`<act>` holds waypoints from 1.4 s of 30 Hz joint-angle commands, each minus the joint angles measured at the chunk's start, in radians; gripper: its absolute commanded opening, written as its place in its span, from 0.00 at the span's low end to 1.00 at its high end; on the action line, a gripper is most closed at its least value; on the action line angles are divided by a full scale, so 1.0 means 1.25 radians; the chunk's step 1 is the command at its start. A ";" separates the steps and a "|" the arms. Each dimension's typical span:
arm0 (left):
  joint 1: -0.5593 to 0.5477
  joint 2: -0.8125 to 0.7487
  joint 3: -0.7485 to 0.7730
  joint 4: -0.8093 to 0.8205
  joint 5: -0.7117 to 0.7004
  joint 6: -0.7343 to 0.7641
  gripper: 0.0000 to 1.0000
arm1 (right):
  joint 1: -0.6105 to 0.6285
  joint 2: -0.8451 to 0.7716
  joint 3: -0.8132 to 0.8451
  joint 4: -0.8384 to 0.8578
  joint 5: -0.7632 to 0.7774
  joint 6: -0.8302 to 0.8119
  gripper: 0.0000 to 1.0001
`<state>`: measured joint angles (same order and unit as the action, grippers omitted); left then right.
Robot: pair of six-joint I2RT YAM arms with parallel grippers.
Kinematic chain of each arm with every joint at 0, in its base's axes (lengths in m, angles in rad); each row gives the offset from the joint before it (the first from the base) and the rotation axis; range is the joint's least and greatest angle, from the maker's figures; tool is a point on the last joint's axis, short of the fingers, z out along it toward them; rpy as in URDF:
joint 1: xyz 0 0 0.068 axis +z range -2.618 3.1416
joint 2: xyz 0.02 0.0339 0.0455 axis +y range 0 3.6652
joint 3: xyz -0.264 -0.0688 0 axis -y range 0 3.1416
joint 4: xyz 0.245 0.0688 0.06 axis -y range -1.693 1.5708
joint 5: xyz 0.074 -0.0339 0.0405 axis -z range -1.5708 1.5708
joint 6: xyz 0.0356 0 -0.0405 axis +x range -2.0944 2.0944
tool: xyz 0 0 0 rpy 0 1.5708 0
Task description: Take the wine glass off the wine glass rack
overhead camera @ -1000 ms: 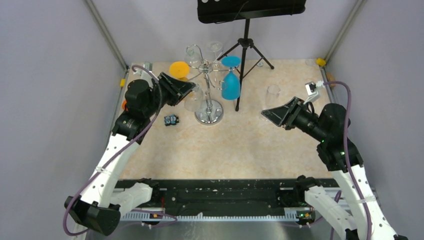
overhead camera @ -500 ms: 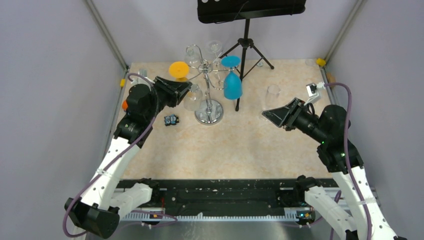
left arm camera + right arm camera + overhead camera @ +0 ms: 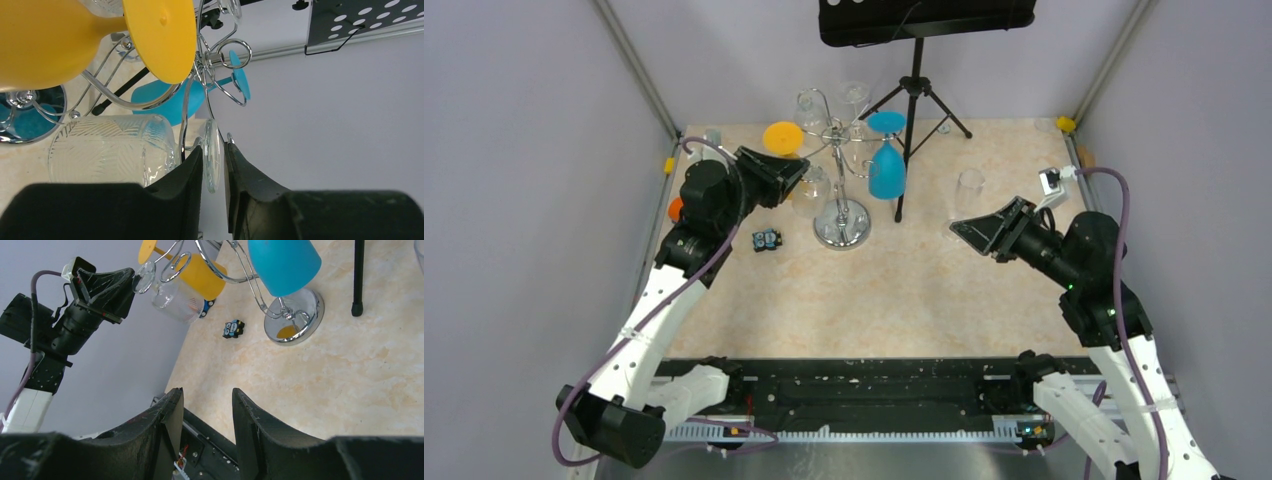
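Wine glass (image 3: 110, 150) foot edge-on between closing left gripper (image 3: 214, 150) jaws

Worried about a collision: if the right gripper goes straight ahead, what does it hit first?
Likely the rack, at its upper arms or hanging glasses; depth is unclear.

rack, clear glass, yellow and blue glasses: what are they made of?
Rack: likely chromed metal wire; mirror-bright, and its base reflects colours. Clear glass: transparent with a cut leaf pattern; glass or clear plastic, cannot tell. Yellow glass and blue glass: opaque, matte, uniform colour, probably plastic.
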<state>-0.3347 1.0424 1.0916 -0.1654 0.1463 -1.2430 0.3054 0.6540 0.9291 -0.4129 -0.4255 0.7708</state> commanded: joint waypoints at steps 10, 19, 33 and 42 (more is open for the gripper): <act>-0.002 0.004 0.031 -0.036 0.020 0.103 0.00 | 0.007 -0.007 0.003 0.012 0.009 -0.006 0.42; -0.002 -0.065 0.024 0.008 0.022 0.075 0.00 | 0.007 -0.013 0.004 0.005 0.017 -0.007 0.42; -0.001 -0.067 0.055 -0.018 -0.041 0.094 0.00 | 0.007 -0.021 0.006 -0.003 0.020 -0.005 0.42; 0.000 -0.045 0.063 0.025 -0.080 0.072 0.00 | 0.007 -0.023 0.002 -0.003 0.016 -0.009 0.48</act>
<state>-0.3351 0.9802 1.1088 -0.2562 0.0837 -1.1427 0.3054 0.6353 0.9291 -0.4351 -0.4118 0.7700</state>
